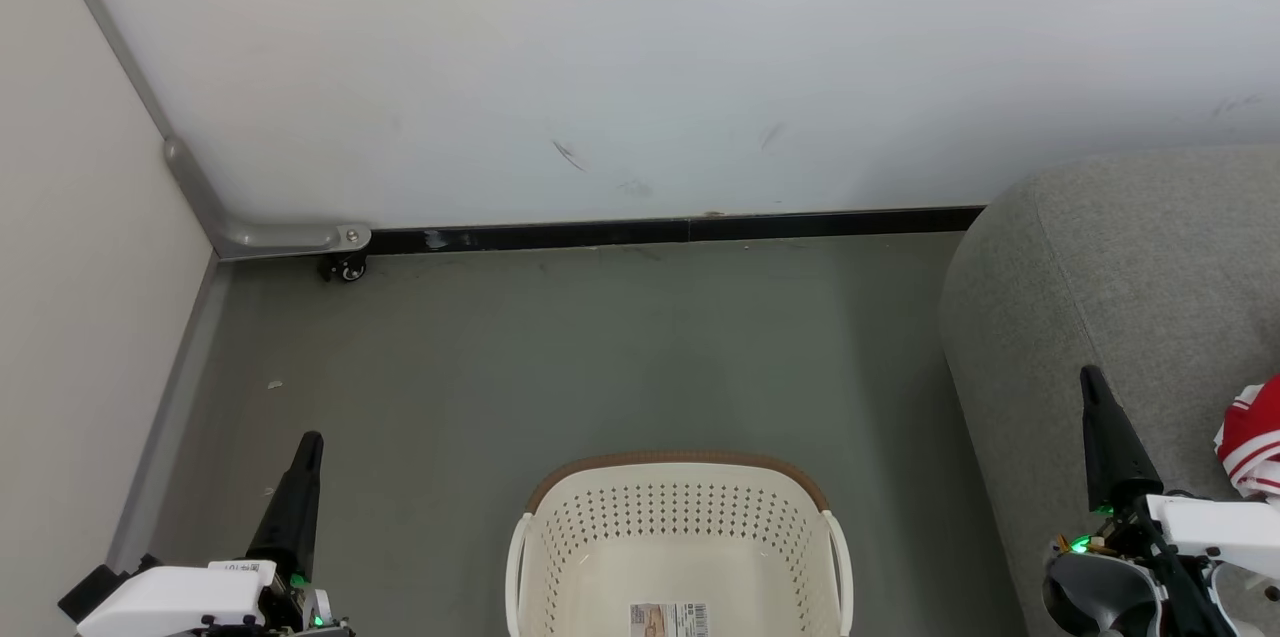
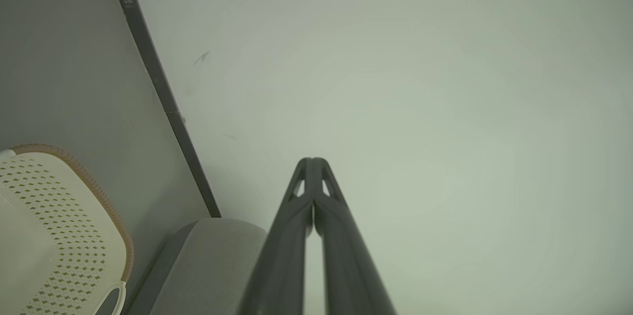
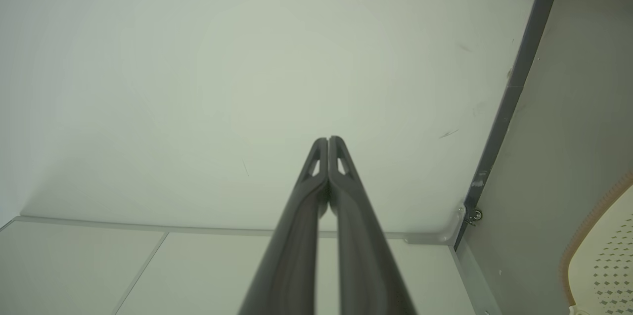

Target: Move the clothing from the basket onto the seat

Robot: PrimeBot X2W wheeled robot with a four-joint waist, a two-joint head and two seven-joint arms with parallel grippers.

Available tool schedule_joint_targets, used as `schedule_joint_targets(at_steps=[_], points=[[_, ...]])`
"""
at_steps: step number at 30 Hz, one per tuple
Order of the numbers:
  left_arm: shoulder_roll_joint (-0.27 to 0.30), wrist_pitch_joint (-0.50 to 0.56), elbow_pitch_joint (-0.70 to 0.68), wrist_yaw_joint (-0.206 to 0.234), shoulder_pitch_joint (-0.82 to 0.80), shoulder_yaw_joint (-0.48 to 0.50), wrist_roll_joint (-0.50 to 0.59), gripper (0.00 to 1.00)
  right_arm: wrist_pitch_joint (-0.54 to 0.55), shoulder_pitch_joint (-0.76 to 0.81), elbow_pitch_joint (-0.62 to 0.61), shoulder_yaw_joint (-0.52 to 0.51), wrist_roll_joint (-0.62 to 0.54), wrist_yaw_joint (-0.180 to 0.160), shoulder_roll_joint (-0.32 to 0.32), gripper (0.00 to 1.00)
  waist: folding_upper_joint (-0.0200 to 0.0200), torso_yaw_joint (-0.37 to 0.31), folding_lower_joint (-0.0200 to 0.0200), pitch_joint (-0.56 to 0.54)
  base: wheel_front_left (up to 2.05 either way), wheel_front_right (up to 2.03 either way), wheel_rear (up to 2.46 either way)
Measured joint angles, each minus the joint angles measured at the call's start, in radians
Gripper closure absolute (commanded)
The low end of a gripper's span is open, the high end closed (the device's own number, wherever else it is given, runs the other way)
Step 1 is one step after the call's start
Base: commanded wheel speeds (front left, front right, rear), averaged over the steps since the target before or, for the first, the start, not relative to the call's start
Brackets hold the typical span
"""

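- Looking down in the head view, a cream-white perforated plastic laundry basket (image 1: 680, 507) with a brown rim band sits at the bottom centre of the frame on the grey floor (image 1: 600, 357). Its pale inner bottom shows a small printed label (image 1: 668, 619).
- A large rounded grey fabric seat (image 1: 1130, 277) takes up the right side of the frame, just beside the basket.
- The clothing (image 1: 1255, 437), red soft fabric with red-and-white striped trim, lies bunched on the seat at the right edge of the frame, well apart from the basket.
- The left gripper (image 1: 310, 442) rises at the lower left as a single dark spike over the floor. The right gripper (image 1: 1090, 379) rises at the lower right in front of the seat, near the clothing but not touching it.
- A black baseboard (image 1: 680, 229) runs under the white wall, with a small caster wheel (image 1: 347, 267) at its left end.
- In the left wrist view, the left gripper (image 2: 312, 161) has its two long dark fingers pressed together at the tips, holding nothing, against the pale wall. The basket (image 2: 99, 191) shows at the lower left of the frame, and a rounded corner of the seat (image 2: 212, 265) sits at the bottom, left of the fingers.
- In the right wrist view, the right gripper (image 3: 328, 141) likewise has its fingers closed tip to tip on nothing. The brown-rimmed edge of the basket (image 3: 603, 255) shows at the lower right corner.
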Motion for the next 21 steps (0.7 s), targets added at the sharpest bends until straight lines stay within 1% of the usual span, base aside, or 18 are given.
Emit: schedule_joint_targets(at_steps=[21], points=[[0.000,0.000,0.003,-0.003,0.000,0.001,0.000,1.00,0.000,0.000,0.000,-0.003,0.000,0.000,0.000,1.00,0.0000,0.000,0.0000,0.000,0.00,0.00,0.00]])
